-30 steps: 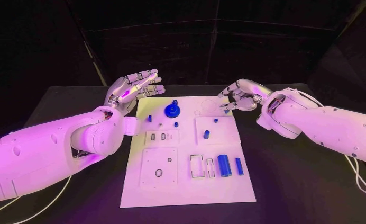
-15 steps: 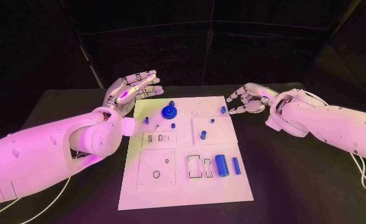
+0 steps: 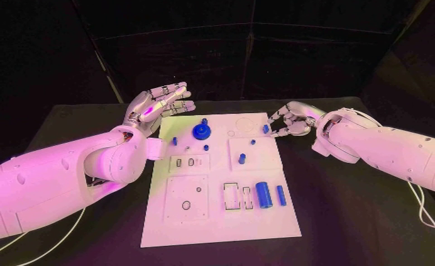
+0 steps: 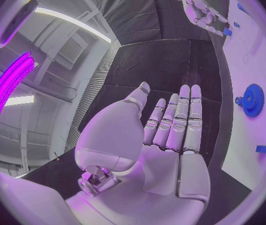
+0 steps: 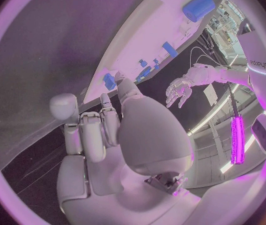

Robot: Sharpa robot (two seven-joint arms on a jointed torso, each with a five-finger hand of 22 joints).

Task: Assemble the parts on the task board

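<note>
The right hand (image 3: 291, 121) is hovering at the far right edge of the task board (image 3: 222, 228), its fingers (image 3: 279, 115) curling inward around a small blue peg (image 3: 266, 129) that is standing at that edge; whether the fingertips are actually touching the peg I cannot tell, since the head view shows them just beside it and the right wrist view shows the blue peg (image 5: 110, 80) sitting right at the fingertips without a clear pinch. Judging by this, the step in hand is grasping that peg, and doing it well is calling for a light pinch between thumb and finger along the peg's sides, lifting straight up so it is not tipping or dragging across the white plate. Further out, the left hand (image 3: 159, 105) is hanging above the board's far left corner, fingers spread wide and holding nothing, palm facing sideways. Between the two hands, the blue gear (image 3: 201, 131) is sitting near the far end of the board, and well nearer the robot a large blue cylinder (image 3: 264, 195) and a thinner blue pin (image 3: 281, 195) are lying beside rectangular slots
</note>
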